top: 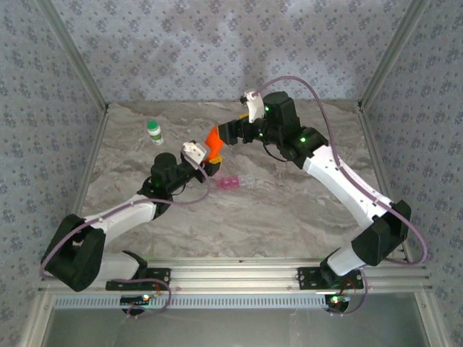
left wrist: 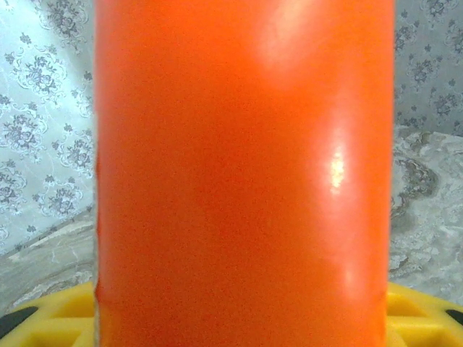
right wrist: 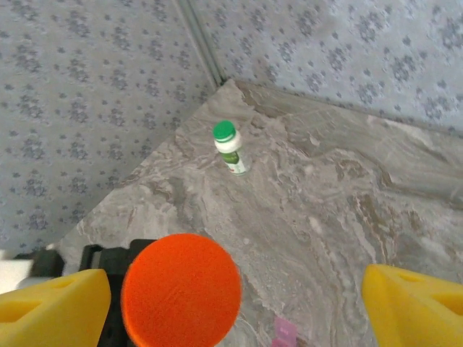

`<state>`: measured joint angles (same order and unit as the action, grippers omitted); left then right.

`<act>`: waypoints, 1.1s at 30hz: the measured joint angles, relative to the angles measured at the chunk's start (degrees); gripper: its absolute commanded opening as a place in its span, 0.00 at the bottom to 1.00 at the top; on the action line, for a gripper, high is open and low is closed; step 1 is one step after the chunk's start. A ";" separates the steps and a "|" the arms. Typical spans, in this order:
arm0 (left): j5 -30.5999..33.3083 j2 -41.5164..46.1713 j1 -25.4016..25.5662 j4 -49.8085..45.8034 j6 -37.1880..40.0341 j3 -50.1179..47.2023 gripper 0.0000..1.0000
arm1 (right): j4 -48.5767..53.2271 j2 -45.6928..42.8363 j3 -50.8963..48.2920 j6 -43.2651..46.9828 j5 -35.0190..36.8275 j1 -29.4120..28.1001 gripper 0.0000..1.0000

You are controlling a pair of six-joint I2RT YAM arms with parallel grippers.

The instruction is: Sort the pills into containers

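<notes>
Plainly, the left gripper (top: 205, 156) is clenched around the orange bottle (left wrist: 242, 181), cap end up. The right gripper (right wrist: 233, 307) hangs spread wide over the cap (right wrist: 181, 289), which sits off-centre, close to the yellow finger (right wrist: 51, 307) at 9 o'clock. Uncapping looks to be the step in hand; next calls for centring, closing, then twisting. The pill box (top: 236, 182) lies on the table at 5 o'clock of the bottle; a green-capped bottle (top: 154, 131) stands at 10 o'clock.

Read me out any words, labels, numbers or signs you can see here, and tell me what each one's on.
Nothing here can be read.
Small white bottle with a green cap: green label, print too small and blurred to read.
Orange plastic bottle: plain surface, no print showing.
Clear and pink strip pill box: no readable marks.
</notes>
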<state>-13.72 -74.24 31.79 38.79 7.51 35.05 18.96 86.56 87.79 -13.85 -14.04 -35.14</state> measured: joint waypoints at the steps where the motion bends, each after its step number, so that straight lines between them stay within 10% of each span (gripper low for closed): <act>1: 0.31 0.00 0.26 -0.02 0.00 0.00 0.00 | 0.15 0.15 0.00 -0.66 0.11 0.20 0.90; 33: 4.42 -3.26 1.77 0.24 2.16 0.02 0.00 | 3.58 9.97 4.79 -9.11 1.22 -2.16 0.83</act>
<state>-9.30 -77.49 33.56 39.03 9.67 35.07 22.55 96.53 92.58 -22.96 -12.82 -37.30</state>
